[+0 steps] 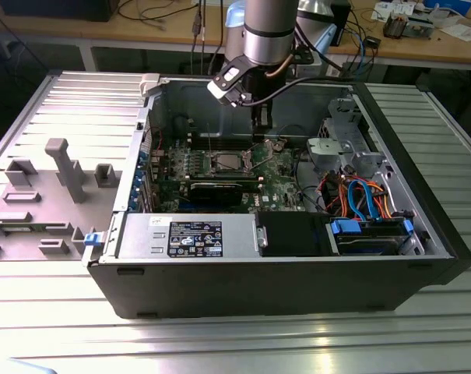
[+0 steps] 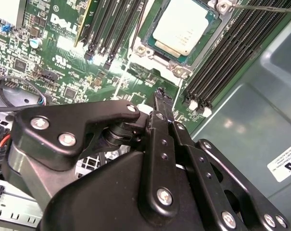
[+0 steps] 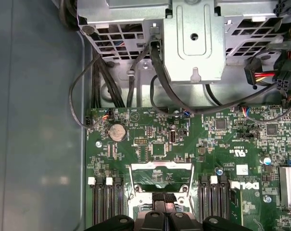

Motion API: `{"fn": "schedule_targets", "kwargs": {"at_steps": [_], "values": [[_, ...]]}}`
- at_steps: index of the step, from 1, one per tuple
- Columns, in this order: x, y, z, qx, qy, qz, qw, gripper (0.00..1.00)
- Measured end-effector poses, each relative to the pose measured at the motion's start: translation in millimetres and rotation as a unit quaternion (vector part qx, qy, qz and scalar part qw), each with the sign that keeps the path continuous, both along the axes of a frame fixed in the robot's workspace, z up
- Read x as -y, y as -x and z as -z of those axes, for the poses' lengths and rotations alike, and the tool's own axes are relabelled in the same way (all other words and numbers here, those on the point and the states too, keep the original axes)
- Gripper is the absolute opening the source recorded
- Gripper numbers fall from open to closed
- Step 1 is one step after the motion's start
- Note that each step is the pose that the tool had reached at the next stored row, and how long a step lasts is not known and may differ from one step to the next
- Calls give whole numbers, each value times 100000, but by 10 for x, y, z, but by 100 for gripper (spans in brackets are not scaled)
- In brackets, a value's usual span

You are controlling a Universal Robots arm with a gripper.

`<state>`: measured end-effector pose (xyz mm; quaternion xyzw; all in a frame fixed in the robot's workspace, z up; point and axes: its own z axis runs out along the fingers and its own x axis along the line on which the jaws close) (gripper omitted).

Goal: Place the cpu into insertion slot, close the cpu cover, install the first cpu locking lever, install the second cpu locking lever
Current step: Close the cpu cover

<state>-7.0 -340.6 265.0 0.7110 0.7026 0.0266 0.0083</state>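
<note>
Surface: from my remote station, the ribbed metal surface lay nearest in the exterior view, carrying the open computer case.
Power box: a grey power box with a black label sat just inside the case's near wall. A blue-fronted drive bay sat beside it, toward the exterior view's right.
Circuit board: the green circuit board lay flat on the case floor beyond the power box. Long black memory slots ran on both sides of the socket.
Cpu: I found the cpu seated in the insertion slot. It was a small flat square with a silver-grey metal top and a thin green border around it, and the top was fully exposed.
Insertion slot: its silver metal rim had screw heads at the corners and was set into the board between the memory slots.
Cpu cover: the cpu cover, a thin silver frame with a square window, stood raised off the slot rather than lying on the chip. Green board showed through the window.
Locking lever: a thin wire locking lever ran past one corner of the slot. I could not tell whether it was latched.
End effector: the black end effector hung inside the case with its tip just beside the slot's rim and near the cover. In the first wrist view its two fingers sat pressed together.
Drive cage: a grey metal drive cage with dark cables stood beyond the board.
</note>
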Motion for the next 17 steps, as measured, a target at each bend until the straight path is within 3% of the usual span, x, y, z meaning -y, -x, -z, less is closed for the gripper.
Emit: {"fn": "schedule_targets", "kwargs": {"at_steps": [8, 13, 17], "values": [[0, -76, 1, -2, 5, -1, 100000, 11], [0, -79, 2, 0, 6, 0, 100000, 11], [0, -143, 1, -5, 14, 0, 100000, 11]]}}
